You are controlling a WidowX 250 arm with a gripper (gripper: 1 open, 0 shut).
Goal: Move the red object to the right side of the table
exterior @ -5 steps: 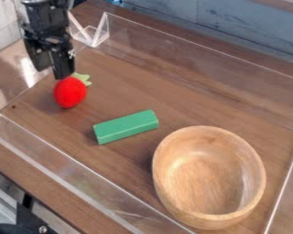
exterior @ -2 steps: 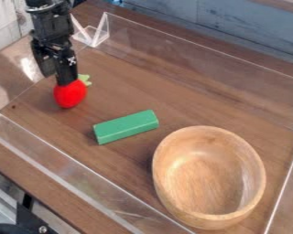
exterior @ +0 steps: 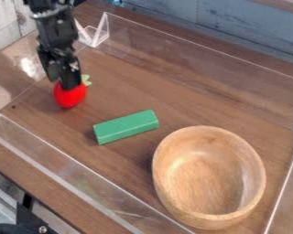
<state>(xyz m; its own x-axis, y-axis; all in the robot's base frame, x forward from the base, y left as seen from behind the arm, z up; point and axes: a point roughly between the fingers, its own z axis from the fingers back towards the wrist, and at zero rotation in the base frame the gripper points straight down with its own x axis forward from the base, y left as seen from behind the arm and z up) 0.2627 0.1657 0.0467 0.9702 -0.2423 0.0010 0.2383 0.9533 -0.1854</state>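
Camera view is showing the gripper (exterior: pixel 63 73) pointing down with its jaws spread wide, hanging right over the red object (exterior: pixel 70 94) and gripping nothing. That red object is sitting on the table (exterior: pixel 198 87) near its left end, with a green block (exterior: pixel 124 126) and a wooden bowl (exterior: pixel 211 175) lying farther right.

grey wall (exterior: pixel 253 32) behind, clear acrylic walls (exterior: pixel 222 50)

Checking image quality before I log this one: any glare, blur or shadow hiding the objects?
Camera view: soft and low in resolution but evenly lit; pale glare streaks on the clear acrylic walls and a sheen on the table; the gripper overlaps the top of the red strawberry toy; green block and wooden bowl unobscured.
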